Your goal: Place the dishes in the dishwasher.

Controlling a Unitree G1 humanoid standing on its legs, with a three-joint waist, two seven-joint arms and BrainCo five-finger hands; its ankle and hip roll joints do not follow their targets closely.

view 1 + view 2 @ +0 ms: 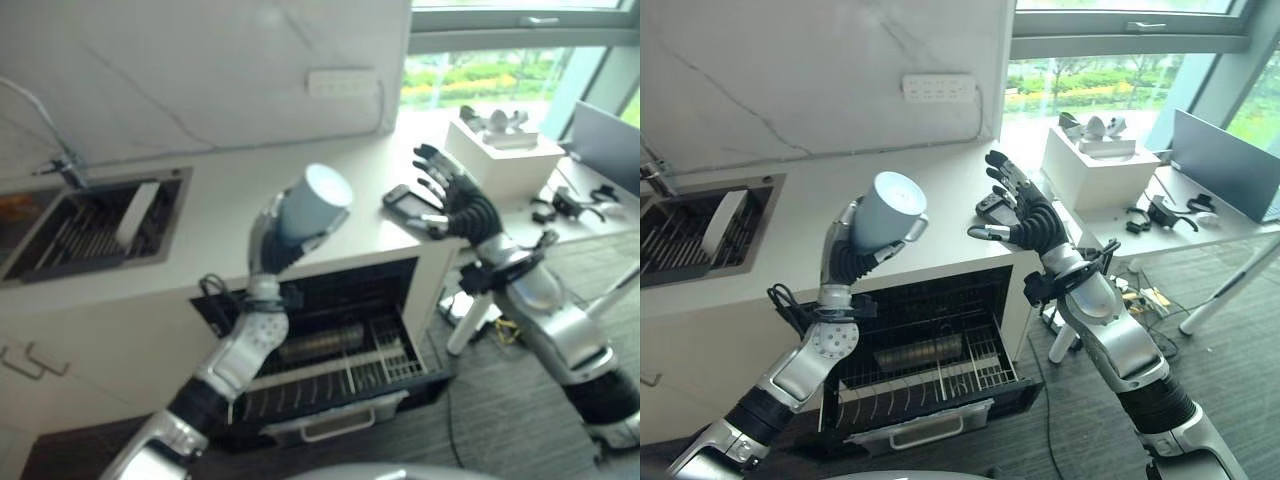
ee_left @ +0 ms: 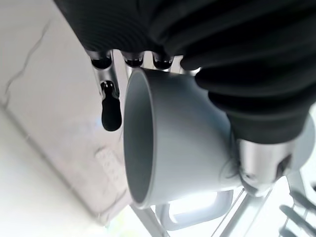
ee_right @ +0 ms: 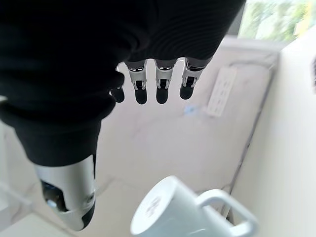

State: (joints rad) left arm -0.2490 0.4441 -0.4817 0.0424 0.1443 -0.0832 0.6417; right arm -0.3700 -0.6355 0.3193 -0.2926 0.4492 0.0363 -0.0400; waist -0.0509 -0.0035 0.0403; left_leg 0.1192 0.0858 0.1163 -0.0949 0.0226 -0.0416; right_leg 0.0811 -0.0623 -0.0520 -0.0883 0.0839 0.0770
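Nearest, the dishwasher [image 1: 930, 370] stood open under the counter's [image 1: 940, 190] front edge, its lower rack [image 1: 940, 385] pulled out. Above it the left hand [image 1: 845, 255] had its fingers curled round a pale grey mug [image 1: 885, 210], held tilted, base up. Farther right, over the counter's right end, the right hand [image 1: 1025, 215] hung empty with fingers spread straight, beside a black phone [image 1: 408, 207].

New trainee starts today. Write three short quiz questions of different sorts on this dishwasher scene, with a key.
1. True or false: the left hand holds the mug above the counter.
2. The dishwasher drawer is: A) closed B) pulled open C) removed.
3. Fill in: the right hand holds ____.

Key: 1 true; 2 B; 3 nothing, its fingers are spread open.
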